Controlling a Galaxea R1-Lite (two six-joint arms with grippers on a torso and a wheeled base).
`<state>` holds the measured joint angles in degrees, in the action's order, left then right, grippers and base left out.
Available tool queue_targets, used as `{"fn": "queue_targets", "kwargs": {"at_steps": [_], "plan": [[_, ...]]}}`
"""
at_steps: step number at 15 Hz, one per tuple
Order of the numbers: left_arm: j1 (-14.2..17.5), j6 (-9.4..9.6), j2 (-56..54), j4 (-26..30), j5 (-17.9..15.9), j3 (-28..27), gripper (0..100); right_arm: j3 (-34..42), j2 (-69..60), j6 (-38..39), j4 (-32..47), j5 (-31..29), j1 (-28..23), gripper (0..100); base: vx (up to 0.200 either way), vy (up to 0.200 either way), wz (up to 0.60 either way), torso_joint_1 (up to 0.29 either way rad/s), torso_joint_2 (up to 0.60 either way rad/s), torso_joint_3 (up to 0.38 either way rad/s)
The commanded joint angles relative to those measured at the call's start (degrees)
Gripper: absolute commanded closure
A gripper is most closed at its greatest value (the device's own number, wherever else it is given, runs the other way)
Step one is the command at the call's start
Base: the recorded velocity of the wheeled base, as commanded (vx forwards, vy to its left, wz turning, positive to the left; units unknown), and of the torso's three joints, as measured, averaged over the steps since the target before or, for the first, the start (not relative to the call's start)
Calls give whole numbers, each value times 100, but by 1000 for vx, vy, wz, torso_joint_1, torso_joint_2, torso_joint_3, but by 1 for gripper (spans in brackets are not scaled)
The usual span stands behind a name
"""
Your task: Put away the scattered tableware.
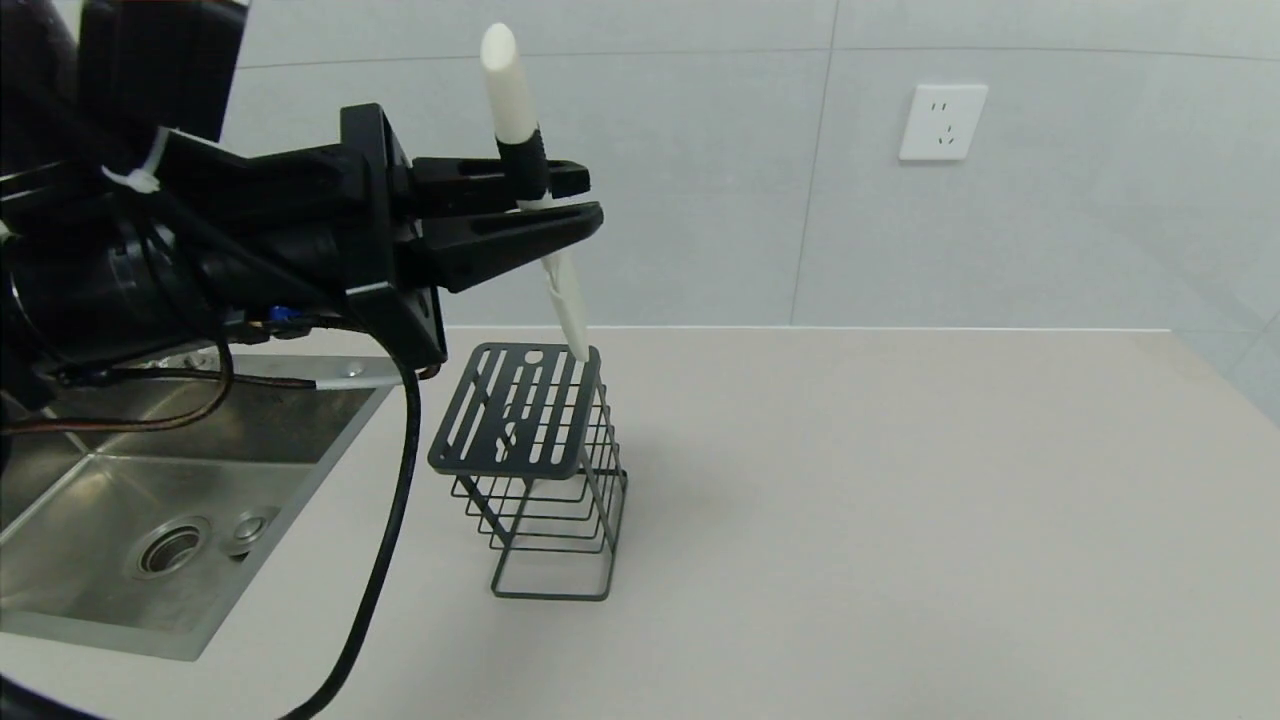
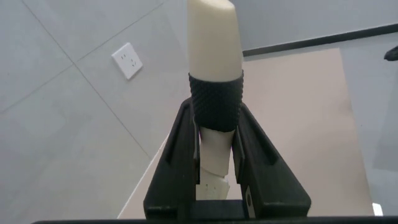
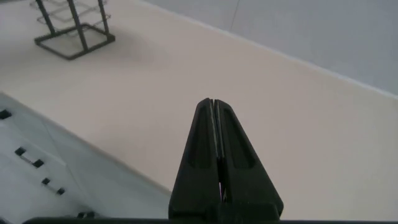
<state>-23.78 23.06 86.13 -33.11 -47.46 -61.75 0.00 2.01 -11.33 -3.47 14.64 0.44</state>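
Observation:
A cream-white utensil (image 1: 510,90) with a black ribbed band stands nearly upright in my left gripper (image 1: 592,198), which is shut on it just below the band. Its lower tip touches or hovers at the far right corner of the slotted top of a dark wire cutlery rack (image 1: 520,410) on the counter. The left wrist view looks along the utensil (image 2: 213,50) between the gripper (image 2: 214,124) fingers. My right gripper (image 3: 213,102) is shut with nothing in it, over bare counter, with the rack (image 3: 71,28) some way off.
A steel sink (image 1: 60,520) with a drain (image 1: 172,548) is set into the counter left of the rack. A wall socket (image 1: 941,121) sits on the tiled wall behind. The beige counter (image 1: 900,500) stretches open to the right of the rack.

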Motion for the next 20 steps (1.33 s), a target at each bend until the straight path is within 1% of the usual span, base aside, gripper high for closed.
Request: {"fn": "queue_targets", "kwargs": {"at_steps": [1, 2, 3, 4, 5, 6, 8, 9, 10, 11, 12, 14, 16, 17, 18, 20], "plan": [[-3, 5, 89, -3, 0, 5, 100, 0, -201, 570, 303, -1323, -44, 100, 0, 0, 0, 0, 0, 0], [14, 58, 115, -3, 0, 5, 100, 0, -201, 711, 303, -1420, -53, 100, 0, 0, 0, 0, 0, 0], [14, 330, 176, 6, 0, 5, 100, 0, -201, 781, 303, -1499, -53, 100, 0, 0, 0, 0, 0, 0], [14, 541, 212, 15, 8, 5, 100, 0, -201, 807, 303, -1570, -53, 100, 0, 0, 0, 0, 0, 0], [14, 612, 229, 15, 17, 5, 100, 0, -201, 825, 303, -1587, -61, 100, 0, 0, 0, 0, 0, 0], [32, 612, 229, 6, 17, 5, 100, 0, -201, 825, 303, -1578, -53, 100, 0, 0, 0, 0, 0, 0], [190, 612, 212, -11, 26, -4, 100, 0, -201, 1220, 312, -1587, -53, 100, 0, 0, 0, 0, 0, 0], [295, 488, 247, -3, 26, -22, 100, 0, -201, 1264, 312, -1587, -53, 100, 0, 0, 0, 0, 0, 0], [418, 286, 299, -20, 17, -57, 100, 0, -201, 1264, 312, -1587, -61, 100, 0, 0, 0, 0, 0, 0], [498, 163, 326, -90, 8, -83, 100, 0, -201, 1264, 312, -1587, -53, 100, 0, 0, 0, 0, 0, 0], [568, 14, 431, -503, -53, -83, 100, 0, -201, 1264, 312, -1578, -53, 100, 0, 0, 0, 0, 0, 0], [568, -136, 510, -837, -202, -48, 100, 0, -201, 1256, 312, -1543, -53, 100, 0, 0, 0, 0, 0, 0], [568, -127, 616, -855, -264, -4, 100, 0, -201, 1256, 312, -1543, -53, 100, 0, 0, 0, 0, 0, 0], [568, -109, 642, -864, -492, 110, 100, 0, -201, 1256, 312, -1543, -53, 100, 0, 0, 0, 0, 0, 0], [559, -100, 633, -873, -580, 216, 100, 0, -201, 1256, 312, -1543, -53, 100, 0, 0, 0, 0, 0, 0], [550, -100, 642, -969, -572, 233, 100, 0, -201, 1256, 312, -1543, -53, 100, 0, 0, 0, 0, 0, 0]]}}
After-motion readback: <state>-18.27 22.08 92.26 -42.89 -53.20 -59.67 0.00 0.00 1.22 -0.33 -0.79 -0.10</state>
